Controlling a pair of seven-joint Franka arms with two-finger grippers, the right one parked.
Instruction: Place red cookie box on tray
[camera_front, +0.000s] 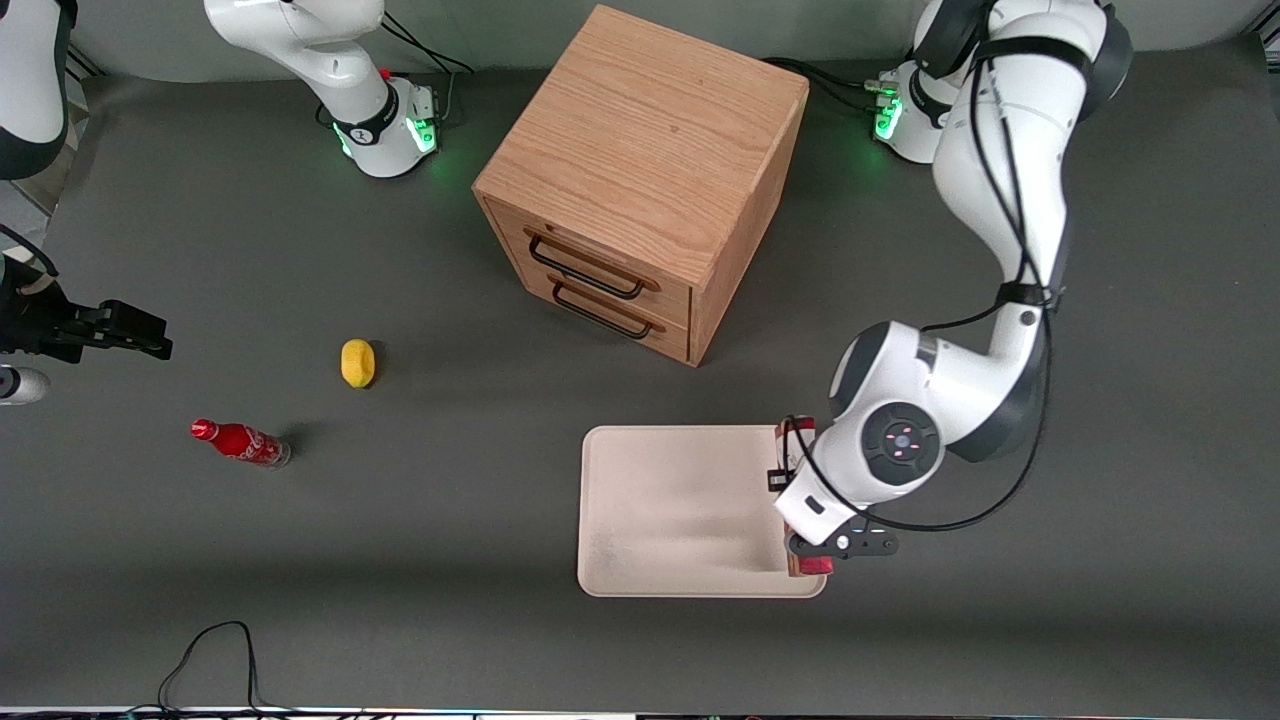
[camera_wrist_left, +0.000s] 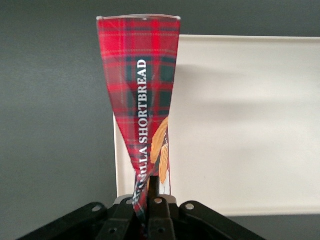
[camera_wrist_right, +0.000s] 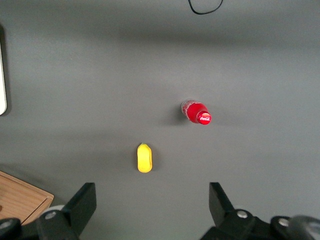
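Observation:
The red cookie box (camera_wrist_left: 140, 80) is a slim tartan carton printed "SHORTBREAD", and my left gripper (camera_wrist_left: 150, 186) is shut on its narrow sides. One black fingertip (camera_wrist_left: 154, 183) shows against the carton. The box stretches along the rim of the cream-white tray (camera_wrist_left: 240, 125) at the working arm's end, partly over the tray and partly over the dark table. In the front view the gripper (camera_front: 806, 500) and wrist hide most of the red cookie box (camera_front: 797, 432); only its two ends show over the tray (camera_front: 670, 510). Whether the box touches the tray I cannot tell.
A wooden two-drawer cabinet (camera_front: 640, 170) stands farther from the front camera than the tray. A yellow lemon-like object (camera_front: 357, 362) and a small red soda bottle (camera_front: 240, 441) lie toward the parked arm's end. A black cable (camera_front: 210, 650) loops at the table's near edge.

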